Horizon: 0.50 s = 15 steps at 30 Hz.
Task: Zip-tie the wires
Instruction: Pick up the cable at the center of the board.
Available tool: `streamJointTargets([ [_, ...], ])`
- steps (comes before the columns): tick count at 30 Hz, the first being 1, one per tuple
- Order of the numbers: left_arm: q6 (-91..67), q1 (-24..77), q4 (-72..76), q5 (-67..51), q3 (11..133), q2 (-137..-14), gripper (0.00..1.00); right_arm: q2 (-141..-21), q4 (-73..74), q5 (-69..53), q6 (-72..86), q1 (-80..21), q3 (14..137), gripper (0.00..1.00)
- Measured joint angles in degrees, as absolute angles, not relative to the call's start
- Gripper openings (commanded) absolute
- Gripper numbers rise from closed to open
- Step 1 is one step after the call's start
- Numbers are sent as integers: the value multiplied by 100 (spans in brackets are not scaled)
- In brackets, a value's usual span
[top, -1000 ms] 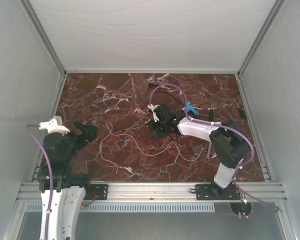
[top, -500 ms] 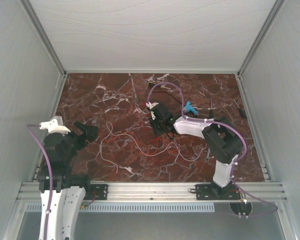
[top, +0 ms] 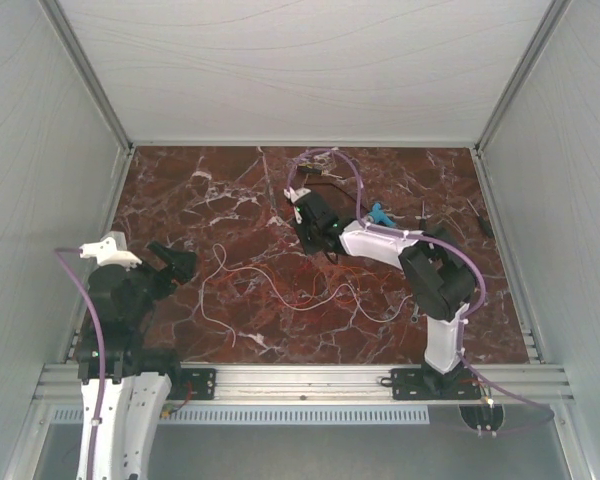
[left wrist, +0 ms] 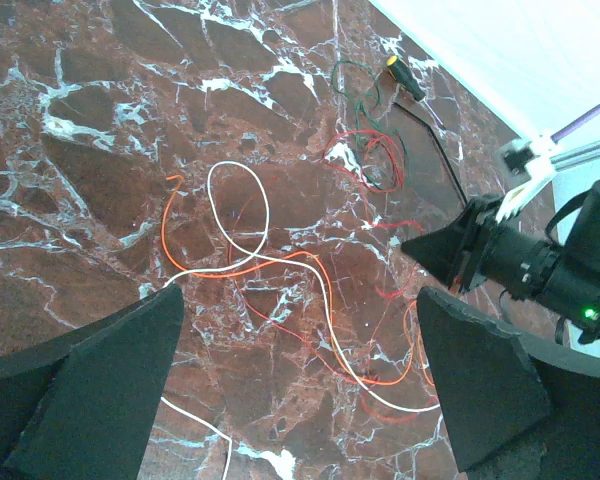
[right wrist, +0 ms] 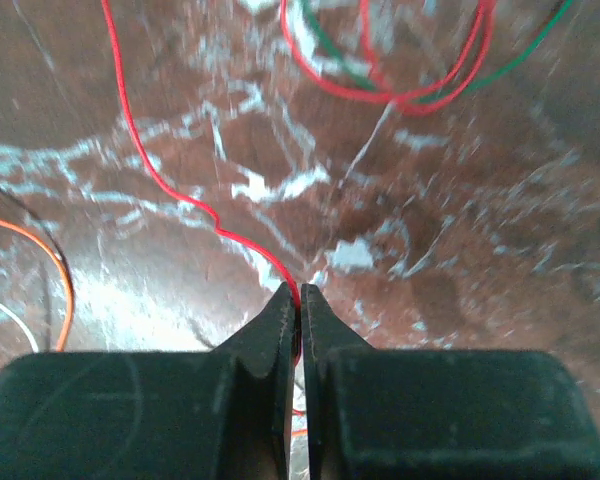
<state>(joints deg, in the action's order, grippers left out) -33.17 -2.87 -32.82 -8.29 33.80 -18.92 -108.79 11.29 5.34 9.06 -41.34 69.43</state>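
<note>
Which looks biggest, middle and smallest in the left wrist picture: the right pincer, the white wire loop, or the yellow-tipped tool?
1. right pincer
2. white wire loop
3. yellow-tipped tool
The tool lies farthest away, so it may only look small.

From your left gripper (top: pixel 175 262), the marble table (top: pixel 180 190) lies open toward twelve o'clock; the wires (top: pixel 280 292) sprawl across the middle.
</note>
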Motion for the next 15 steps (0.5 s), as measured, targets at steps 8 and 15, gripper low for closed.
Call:
streamJointTargets([
  [8, -3319, -287, -3282, -812, 3380, -1896, 100, -10916, 1341, 1033, 620, -4134, 7756, 0],
  [15, -3319, -287, -3282, -810, 3380, -1907, 100, -10737, 1302, 1188, 405, -4174, 7524, 0],
])
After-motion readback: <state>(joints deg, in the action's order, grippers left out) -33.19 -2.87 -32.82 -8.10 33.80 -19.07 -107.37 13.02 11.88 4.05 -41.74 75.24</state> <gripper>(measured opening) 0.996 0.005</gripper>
